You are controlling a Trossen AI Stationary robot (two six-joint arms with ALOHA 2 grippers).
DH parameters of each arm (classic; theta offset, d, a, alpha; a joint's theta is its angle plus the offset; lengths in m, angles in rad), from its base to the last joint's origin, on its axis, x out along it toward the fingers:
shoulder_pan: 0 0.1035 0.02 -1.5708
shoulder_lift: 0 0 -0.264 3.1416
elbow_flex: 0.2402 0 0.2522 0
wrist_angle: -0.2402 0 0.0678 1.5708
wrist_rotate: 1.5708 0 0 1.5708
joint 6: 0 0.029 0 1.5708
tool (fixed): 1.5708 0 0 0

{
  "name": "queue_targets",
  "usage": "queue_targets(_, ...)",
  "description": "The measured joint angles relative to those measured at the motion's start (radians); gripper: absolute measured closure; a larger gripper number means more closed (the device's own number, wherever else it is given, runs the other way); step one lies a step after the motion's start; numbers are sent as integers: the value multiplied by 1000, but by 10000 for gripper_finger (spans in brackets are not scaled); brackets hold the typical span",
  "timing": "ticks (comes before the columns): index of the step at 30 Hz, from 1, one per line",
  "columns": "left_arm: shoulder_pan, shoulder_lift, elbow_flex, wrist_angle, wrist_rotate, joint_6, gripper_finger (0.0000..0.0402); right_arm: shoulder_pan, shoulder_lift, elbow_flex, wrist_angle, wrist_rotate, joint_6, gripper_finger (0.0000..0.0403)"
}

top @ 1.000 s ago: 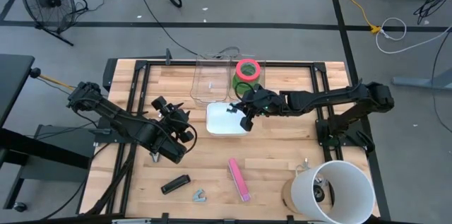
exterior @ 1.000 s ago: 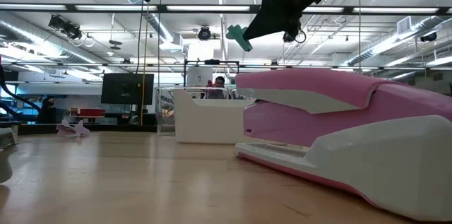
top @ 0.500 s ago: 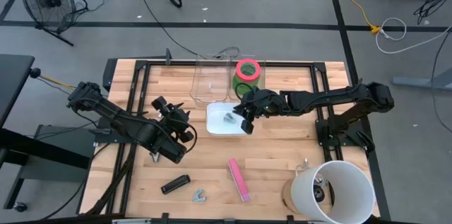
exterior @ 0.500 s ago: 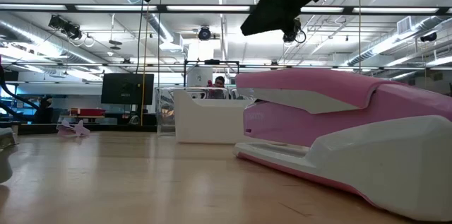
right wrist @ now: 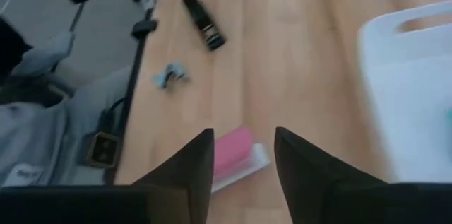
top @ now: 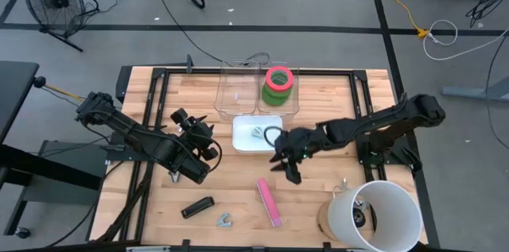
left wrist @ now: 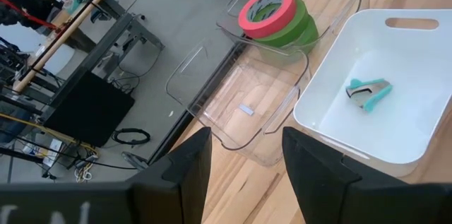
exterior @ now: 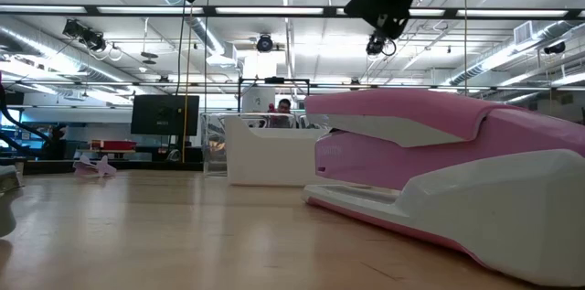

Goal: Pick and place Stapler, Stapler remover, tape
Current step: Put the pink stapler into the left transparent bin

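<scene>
A teal stapler remover [left wrist: 367, 90] lies on the floor of the white tray [top: 238, 142]. The tape [top: 278, 82], a pink roll stacked on green rolls, sits in a clear bin at the back. A pink stapler [top: 269, 201] lies flat on the table toward the near edge, with a black stapler [top: 197, 207] and a grey stapler remover [top: 226, 220] to its left. My right gripper [top: 288, 168] hangs open above the table between the tray and the pink stapler [right wrist: 236, 148], holding nothing. My left gripper [top: 205, 150] waits open left of the tray.
A second, open clear bin [top: 238, 89] stands left of the tape bin. A tall white bucket [top: 375, 214] stands at the near right corner. Bare wood lies between the tray and the pink stapler. The lower right of the low view is filled by the pink stapler [exterior: 439, 180].
My right gripper has opened over the white tray and let go of the teal stapler remover, which has dropped into the tray. The gripper has then gone toward the table's near edge, toward the pink stapler, with nothing in it.
</scene>
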Motion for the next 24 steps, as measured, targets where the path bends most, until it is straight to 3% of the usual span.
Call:
queue_targets(7,0,0,0,2,0,2,223,68,14,0,15,19,75,219)
queue_targets(14,3,0,0,8,-4,1,223,98,20,30,-36,58,-4,218)
queue_targets(24,23,0,0,13,-8,1,223,102,215,352,-463,100,-86,242)
